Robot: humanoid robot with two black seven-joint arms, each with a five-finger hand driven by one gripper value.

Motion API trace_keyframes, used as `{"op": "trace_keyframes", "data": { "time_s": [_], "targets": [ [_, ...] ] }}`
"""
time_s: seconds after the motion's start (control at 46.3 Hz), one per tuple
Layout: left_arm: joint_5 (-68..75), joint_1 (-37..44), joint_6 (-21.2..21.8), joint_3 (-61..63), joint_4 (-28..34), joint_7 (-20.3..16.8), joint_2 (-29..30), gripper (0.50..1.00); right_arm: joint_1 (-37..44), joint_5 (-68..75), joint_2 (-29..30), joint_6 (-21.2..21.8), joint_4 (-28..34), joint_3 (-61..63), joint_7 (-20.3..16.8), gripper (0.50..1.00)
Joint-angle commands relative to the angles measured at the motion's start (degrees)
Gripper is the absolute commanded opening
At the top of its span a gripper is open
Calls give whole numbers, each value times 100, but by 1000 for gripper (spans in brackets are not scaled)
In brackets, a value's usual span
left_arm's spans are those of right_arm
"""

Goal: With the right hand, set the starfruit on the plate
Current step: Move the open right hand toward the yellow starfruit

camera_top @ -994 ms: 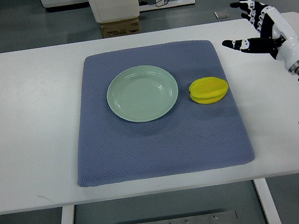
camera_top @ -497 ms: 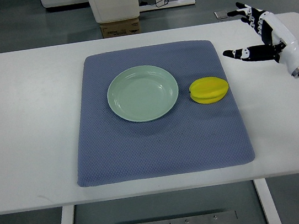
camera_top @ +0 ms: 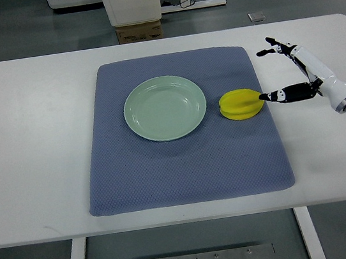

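While the starfruit (camera_top: 242, 104) lies untouched on the mat (camera_top: 188, 166), no part of the placing has been completed.

The right robot hand (camera_top: 294, 77) is seen at three o'clock of the fruit, fingers spread apart and nothing held; one fingertip (camera_top: 265, 97) appears to be at, or just short of, the fruit's right end, and contact cannot be confirmed. The fruit rests just beside the green plate (camera_top: 139, 124), at the plate's three o'clock, and the plate is bare. Grasping, lifting, carrying toward nine o'clock and setting down are all judged to be left. Open room is offered on the white counter (camera_top: 35, 155) all round the mat, and nothing is seen between fruit and plate. The fruit sits near the mat's right edge, while the counter's right edge lies behind the wrist, so the approach is unobstructed.
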Motion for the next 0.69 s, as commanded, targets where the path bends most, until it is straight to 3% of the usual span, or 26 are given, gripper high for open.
{"op": "trace_keyframes", "data": {
  "time_s": [0.0, 0.238, 0.67],
  "targets": [
    [2, 0, 0, 0, 0, -5, 0, 1000, 161, -3, 2, -151, 2, -328, 1, 1000],
    [-7, 0, 0, 0, 0, -5, 0, 1000, 591, -3, 90, -608, -7, -1172, 1, 1000],
    [2, 0, 0, 0, 0, -5, 0, 1000, 732, -38, 503, -643, -174, -1612, 1, 1000]
  ]
}}
